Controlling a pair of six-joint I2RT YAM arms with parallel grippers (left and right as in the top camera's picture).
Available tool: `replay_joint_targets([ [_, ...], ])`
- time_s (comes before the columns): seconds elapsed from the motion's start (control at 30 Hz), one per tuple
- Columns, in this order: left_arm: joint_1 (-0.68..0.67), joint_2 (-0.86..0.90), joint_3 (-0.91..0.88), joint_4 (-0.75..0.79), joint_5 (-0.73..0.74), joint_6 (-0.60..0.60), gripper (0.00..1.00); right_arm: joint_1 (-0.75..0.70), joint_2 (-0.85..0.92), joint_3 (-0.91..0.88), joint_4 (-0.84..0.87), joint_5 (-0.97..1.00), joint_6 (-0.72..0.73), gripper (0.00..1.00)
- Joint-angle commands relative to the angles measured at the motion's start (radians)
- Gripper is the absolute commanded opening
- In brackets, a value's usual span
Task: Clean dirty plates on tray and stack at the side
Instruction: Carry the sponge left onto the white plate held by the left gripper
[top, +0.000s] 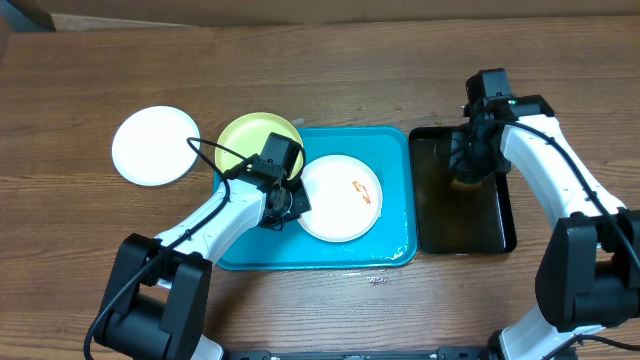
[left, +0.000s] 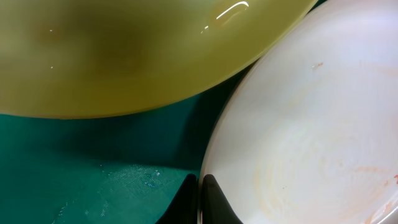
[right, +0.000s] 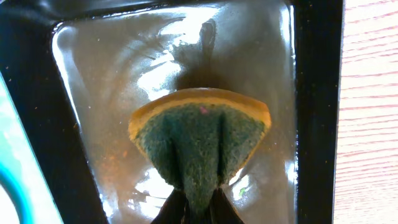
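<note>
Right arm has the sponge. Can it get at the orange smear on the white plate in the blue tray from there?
Probably yes. The smear lies uncovered on the right half of the white plate, nearest the right gripper and sponge; the left gripper pinches only its left rim.

Brown wooden table (top: 330, 60): white plate (top: 155, 145) left, turquoise tray (top: 390, 150) centre, black tray (top: 465, 220) just beside, right.
</note>
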Motion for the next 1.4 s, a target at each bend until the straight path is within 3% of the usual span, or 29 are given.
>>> replay_joint_targets([
  [0.0,-0.003,0.011,0.014,-0.006,0.011,-0.003,0.04,0.005,-0.005,0.022,0.033,-0.008,0.075,0.04],
  [0.2,-0.003,0.011,0.013,-0.007,0.011,-0.002,0.04,0.005,-0.004,0.020,0.015,-0.054,0.036,0.04],
  [0.27,-0.003,0.011,0.013,-0.007,0.011,-0.002,0.04,0.006,-0.004,0.020,0.024,-0.097,0.127,0.04],
  [0.33,-0.003,0.011,0.013,-0.006,0.011,-0.002,0.04,0.013,0.000,0.020,0.025,-0.192,0.036,0.04],
  [0.37,-0.003,0.011,0.013,-0.006,0.011,-0.002,0.04,0.014,0.000,0.020,0.011,-0.150,0.020,0.04],
  [0.43,-0.003,0.011,0.013,-0.007,0.011,-0.002,0.04,0.014,-0.001,0.020,0.006,-0.080,0.144,0.04],
  [0.7,-0.003,0.011,0.013,-0.007,0.011,0.005,0.04,0.024,-0.001,0.042,0.047,-0.130,0.060,0.04],
  [1.0,-0.003,0.011,0.013,-0.002,0.015,0.005,0.04,0.213,-0.001,0.161,0.012,-0.170,-0.049,0.04],
  [1.37,-0.003,0.011,0.013,-0.007,0.015,0.013,0.04,0.534,0.031,0.095,0.109,0.280,-0.069,0.04],
])
